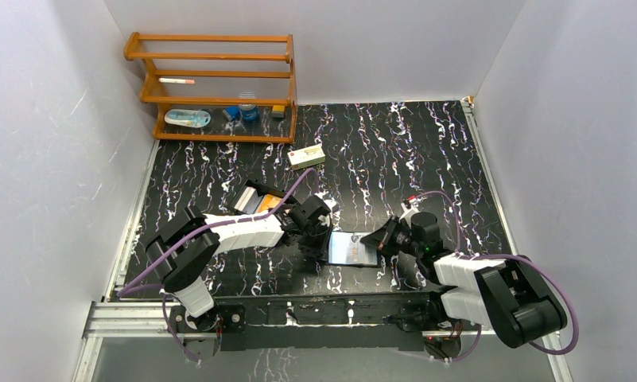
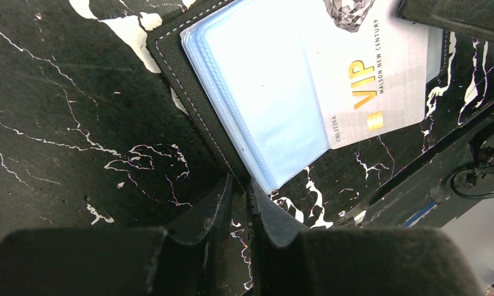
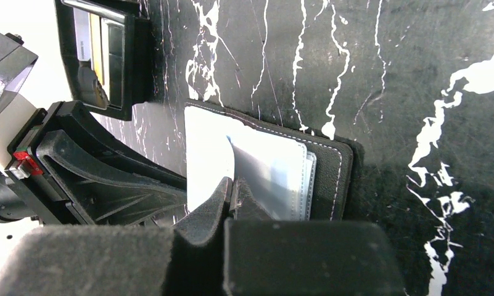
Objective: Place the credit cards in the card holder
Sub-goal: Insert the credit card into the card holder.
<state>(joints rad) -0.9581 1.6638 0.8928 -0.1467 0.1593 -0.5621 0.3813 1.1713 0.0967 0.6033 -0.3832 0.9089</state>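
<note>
Insertion of 1 card (image 2: 380,80) in hand, judging by the layout. Holder (image 2: 256,92) open on the table (image 1: 426,159) at 6 o'clock, between the 2 arms, blue sleeves up. Left claw (image 2: 239,190) nearly pressed together at the holder's 9 o'clock side, seemingly pinching the cover's edge and pinning it flat. Right claw (image 3: 233,188) pressed together, apparently on the card's edge, reaching in from 3 o'clock. Card laid over the right-hand page, skewed to the sleeves, 1 edge past the holder's rim. Entry into a pocket: cannot tell.

Next, as a judgement: square the card to a sleeve mouth, keep it low and flat, ease it in toward 9 o'clock without buckling the thin plastic, with the cover held down meanwhile.

Containers:
- Holder sleeves apparently bare, nothing but the 1 card on top.
- Box (image 3: 139,61) at 10 o'clock of the holder, open, more cards (image 3: 82,37) standing inside, white and yellow.
- Rack (image 1: 211,57) in the far 10 o'clock corner, a few small items on its shelves, too small to name.
- Carton (image 1: 307,156) at 11 o'clock of the holder, well apart.
</note>
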